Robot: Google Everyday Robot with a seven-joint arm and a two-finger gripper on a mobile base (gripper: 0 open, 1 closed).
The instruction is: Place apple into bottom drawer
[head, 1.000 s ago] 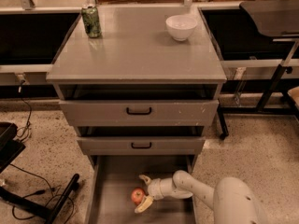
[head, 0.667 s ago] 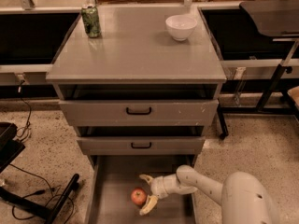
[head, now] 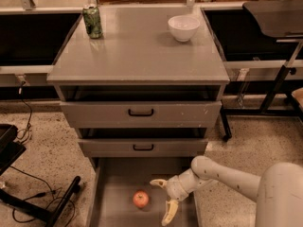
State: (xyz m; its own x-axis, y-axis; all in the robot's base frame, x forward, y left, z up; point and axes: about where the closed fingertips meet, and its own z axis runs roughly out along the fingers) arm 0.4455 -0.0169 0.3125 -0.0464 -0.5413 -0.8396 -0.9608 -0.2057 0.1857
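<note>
- Gripper (head: 158, 202) is still open: we now see its fingers spread wide, as they were a second ago beside the apple (head: 140, 199).
- Apple sits free on the bottom drawer (head: 118, 183) floor, just left of the fingertips.
- Gripper and arm have backed off slightly to the right.

The bottom drawer (head: 113, 188) stands pulled out, with bare floor left of the apple (head: 140, 198) and on its far side. The gripper (head: 163, 198) hangs in the drawer just right of the apple, fingers spread, and its arm takes up the right side. The middle drawer (head: 142, 147) juts over the far end. On the cabinet top (head: 142, 56), a can (head: 93, 21) and a bowl (head: 183, 28) occupy the far corners, and the near part is bare.
</note>
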